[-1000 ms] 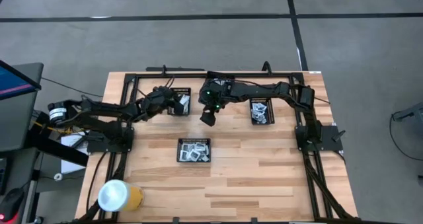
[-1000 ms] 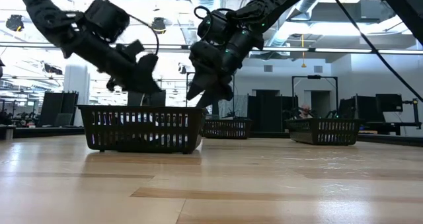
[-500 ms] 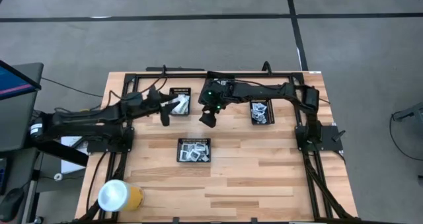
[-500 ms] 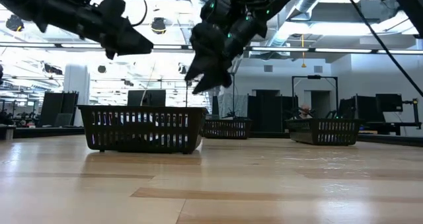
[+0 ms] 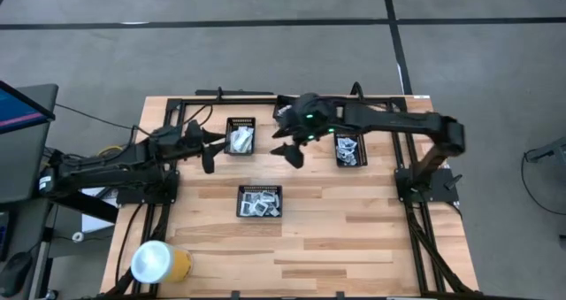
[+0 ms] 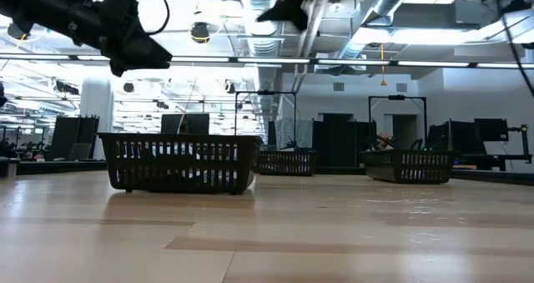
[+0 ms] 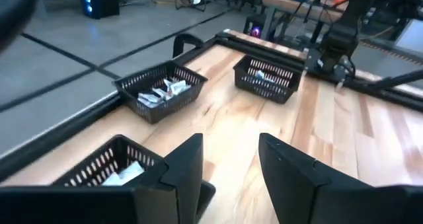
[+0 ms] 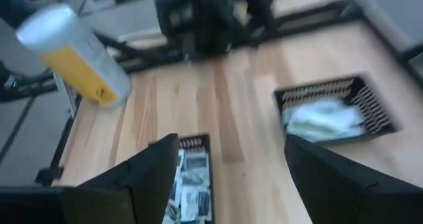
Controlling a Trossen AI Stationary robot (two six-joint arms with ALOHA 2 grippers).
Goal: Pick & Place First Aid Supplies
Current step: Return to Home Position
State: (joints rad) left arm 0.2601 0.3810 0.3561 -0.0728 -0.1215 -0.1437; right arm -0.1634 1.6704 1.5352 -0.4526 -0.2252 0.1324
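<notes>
Pale wooden planks make up the tabletop, edged by a black rail frame and ringed by grey floor. Over its back-left part the left pincer hangs in the air. Its two dark fingers are set a modest gap apart with nothing between them. The right pincer hovers higher, near the middle of the back half, its fingers spread wide and likewise empty. In the low view it shows only at the very top, well above every tray. Between the two pincers sits the back-left tray, black mesh, with a heap of pale green-white strips lying in it. Just to the right of the right pincer is the back-right tray, holding a jumble of small white packets. Nearer the front, around the middle of the tabletop, the centre tray carries squarish white sachets. All the first aid supplies that show lie inside these three trays. A yellow-and-white cylinder sits at the front-left corner, well apart from the trays, and a dark screen stands beyond the left edge.
</notes>
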